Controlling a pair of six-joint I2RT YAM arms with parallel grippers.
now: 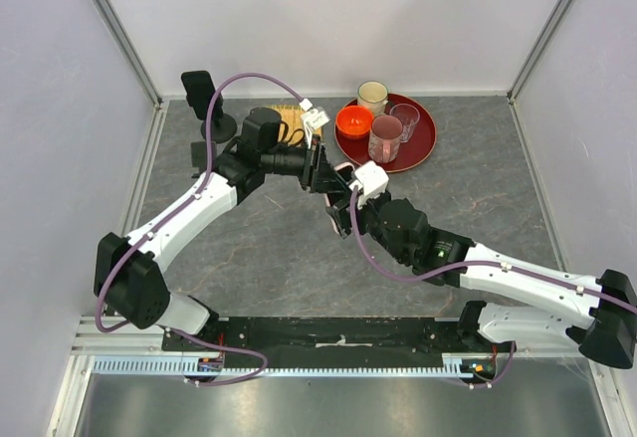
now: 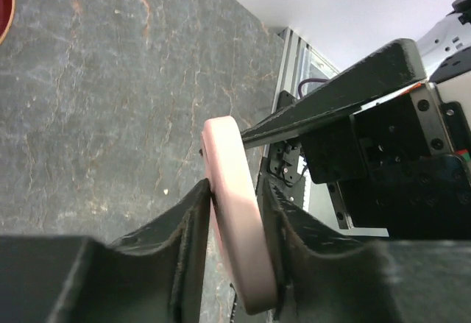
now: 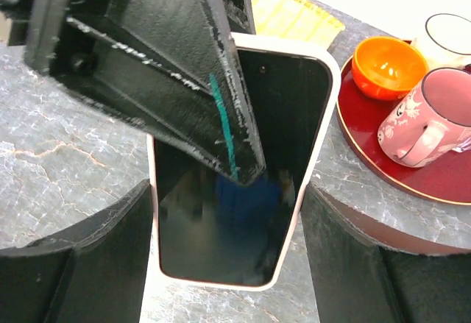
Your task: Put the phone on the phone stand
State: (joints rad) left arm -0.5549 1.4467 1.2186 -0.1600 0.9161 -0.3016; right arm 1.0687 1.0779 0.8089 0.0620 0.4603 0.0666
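The phone (image 3: 235,220), black-screened in a pale pink case, hangs above the table's middle between both grippers. My right gripper (image 3: 227,190) is shut on the phone, one finger on each long edge. My left gripper (image 2: 234,187) pinches the same phone (image 2: 232,213) across its flat faces, and one of its fingers (image 3: 184,80) lies over the screen. In the top view the two grippers meet at mid-table, left gripper (image 1: 326,171) above right gripper (image 1: 344,201). The phone stand (image 1: 204,99), black with a round base, stands at the far left corner, a good way from both grippers.
A red tray (image 1: 423,143) at the back right holds an orange bowl (image 1: 353,120), a pink mug (image 1: 385,138), a clear glass (image 1: 405,118) and a white cup (image 1: 373,94). A yellow mat (image 1: 289,113) lies behind the left arm. White walls enclose the table.
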